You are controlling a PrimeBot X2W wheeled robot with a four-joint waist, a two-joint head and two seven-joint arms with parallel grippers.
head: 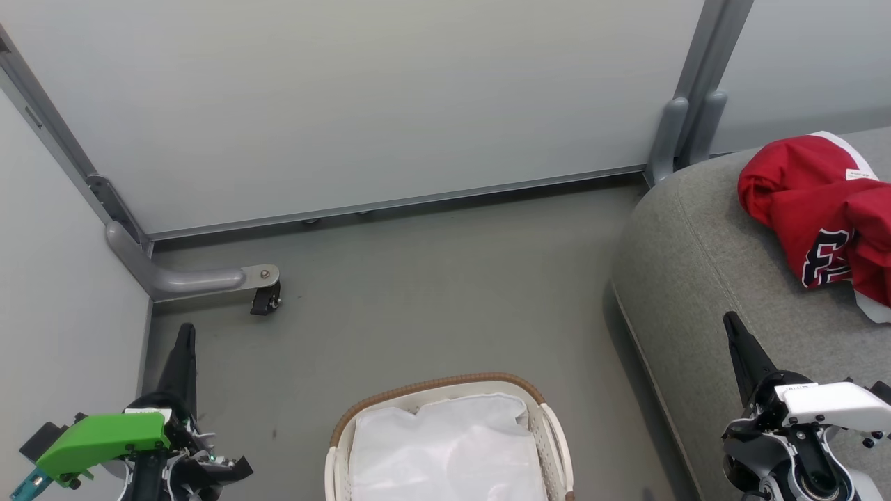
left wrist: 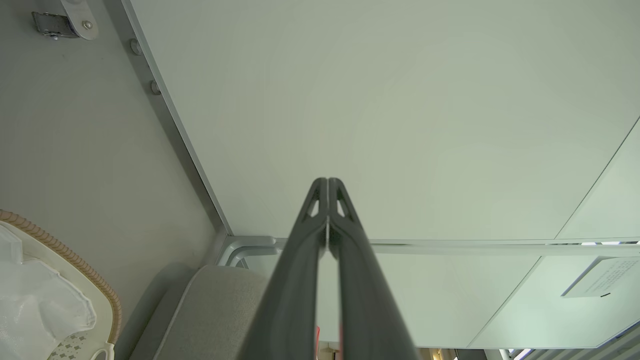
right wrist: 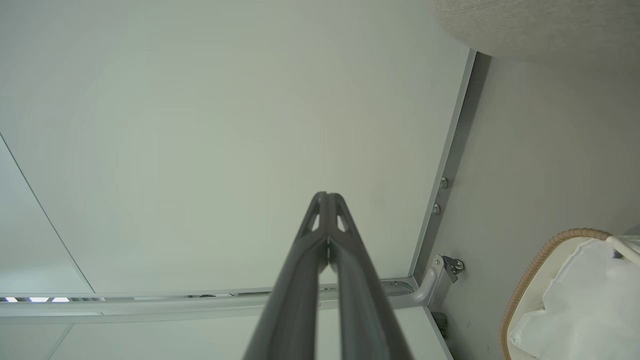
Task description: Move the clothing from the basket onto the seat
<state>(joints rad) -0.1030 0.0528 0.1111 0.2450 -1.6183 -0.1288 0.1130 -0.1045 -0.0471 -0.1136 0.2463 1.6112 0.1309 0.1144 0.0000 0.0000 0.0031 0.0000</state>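
Where the grey seat [head: 689, 264] rises at the right of the head view, the clothing [head: 807, 195] is found heaped on its top. It is seen as one red pile with white trim and dark lettering, and the garments within it cannot be counted apart. One basket [head: 438, 384] is set on the floor [head: 445, 292] near the seat's side, with a gap of floor between them. A single white cloth liner [head: 445, 445] is seen crumpled inside the basket.

Two grippers are counted. The left gripper [head: 184, 334] is raised at the lower left above the floor, and the right gripper [head: 732, 330] is seen at the lower right above the seat's top. In both wrist views each pair of dark fingers is shown pressed together, with nothing pinched between them.

The floor is seen as smooth, dull grey and bare around the basket. The space is closed off at the back and on the left by pale panels [head: 348, 104] framed in grey metal. One small black caster [head: 264, 299] is fitted under a curved metal foot beside the left panel. Two grey posts are seen behind the seat.
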